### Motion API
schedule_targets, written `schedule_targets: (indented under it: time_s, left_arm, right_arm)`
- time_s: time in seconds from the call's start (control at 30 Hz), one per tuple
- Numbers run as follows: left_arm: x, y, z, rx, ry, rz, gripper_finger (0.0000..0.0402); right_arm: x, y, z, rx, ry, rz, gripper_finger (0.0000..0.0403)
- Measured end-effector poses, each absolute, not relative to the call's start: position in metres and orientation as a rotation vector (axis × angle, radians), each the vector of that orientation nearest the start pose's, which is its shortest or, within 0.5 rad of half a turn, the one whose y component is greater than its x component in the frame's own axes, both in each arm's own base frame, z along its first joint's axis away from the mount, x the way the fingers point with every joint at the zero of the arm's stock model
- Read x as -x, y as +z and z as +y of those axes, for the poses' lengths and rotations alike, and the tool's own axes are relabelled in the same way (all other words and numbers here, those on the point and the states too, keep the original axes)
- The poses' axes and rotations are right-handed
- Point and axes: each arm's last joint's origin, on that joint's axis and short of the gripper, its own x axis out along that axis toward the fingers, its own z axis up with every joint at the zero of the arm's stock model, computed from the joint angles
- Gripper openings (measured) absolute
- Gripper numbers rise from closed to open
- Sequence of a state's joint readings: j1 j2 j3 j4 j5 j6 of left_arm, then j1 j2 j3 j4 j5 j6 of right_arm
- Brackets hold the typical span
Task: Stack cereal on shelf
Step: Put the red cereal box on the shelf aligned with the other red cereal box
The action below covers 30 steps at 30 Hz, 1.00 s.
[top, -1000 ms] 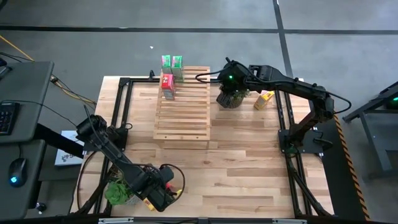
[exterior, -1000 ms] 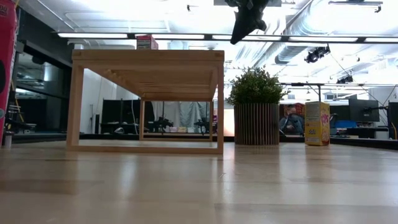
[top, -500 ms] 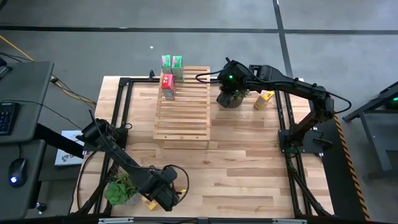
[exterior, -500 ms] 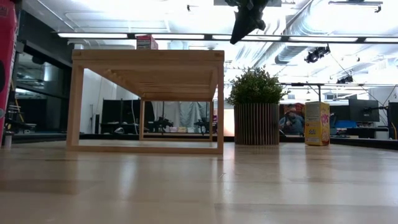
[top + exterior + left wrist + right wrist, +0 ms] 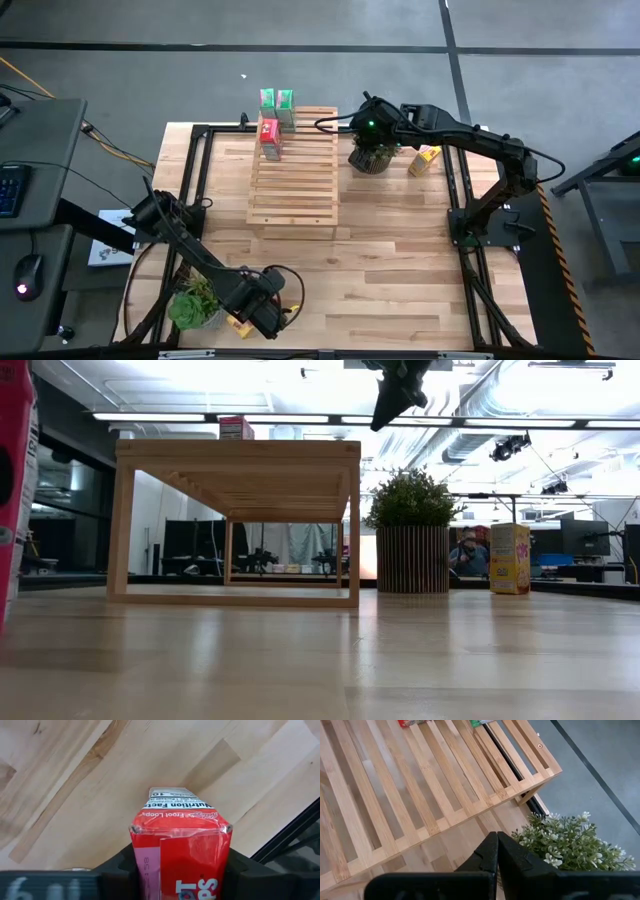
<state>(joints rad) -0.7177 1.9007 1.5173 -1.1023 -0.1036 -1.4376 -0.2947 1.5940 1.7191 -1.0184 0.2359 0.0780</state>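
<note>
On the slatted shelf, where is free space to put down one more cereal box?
The shelf is bare from the red box down to its near edge. Only its far end is crowded, with that box and two green boxes.

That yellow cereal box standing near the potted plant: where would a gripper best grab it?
Probably from above, closing on the yellow box's two narrow side faces near the top. It stands upright and alone on the table, beside the potted plant, so its top is unobstructed.

Three boxes on shelf — far end
</note>
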Motion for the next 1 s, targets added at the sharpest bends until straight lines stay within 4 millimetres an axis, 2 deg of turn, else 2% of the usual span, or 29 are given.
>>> schedule_targets:
  time_s: [0.23,0.43,0.6,0.8,1.0]
  left_arm:
    - [-0.275,0.227,-0.235,0.554,0.496,1.364,0.0118]
    - [-0.269,0.261,-0.215,0.534,0.412,1.305,0.0129]
    - [-0.253,0.308,-0.183,0.541,0.367,1.178,0.0126]
    - [-0.233,0.371,-0.132,0.630,0.271,0.906,0.0122]
    - [-0.236,0.417,-0.078,0.564,0.286,0.662,0.0122]
  right_arm:
    - [-0.306,0.383,-0.100,-0.098,-0.530,0.882,0.0000]
    - [-0.307,0.383,-0.100,-0.097,-0.530,0.876,0.0000]
    - [-0.307,0.384,-0.100,-0.097,-0.530,0.869,0.0000]
    - [-0.307,0.384,-0.100,-0.074,-0.514,0.877,0.0000]
    - [-0.307,0.383,-0.100,-0.025,-0.489,0.894,0.0000]
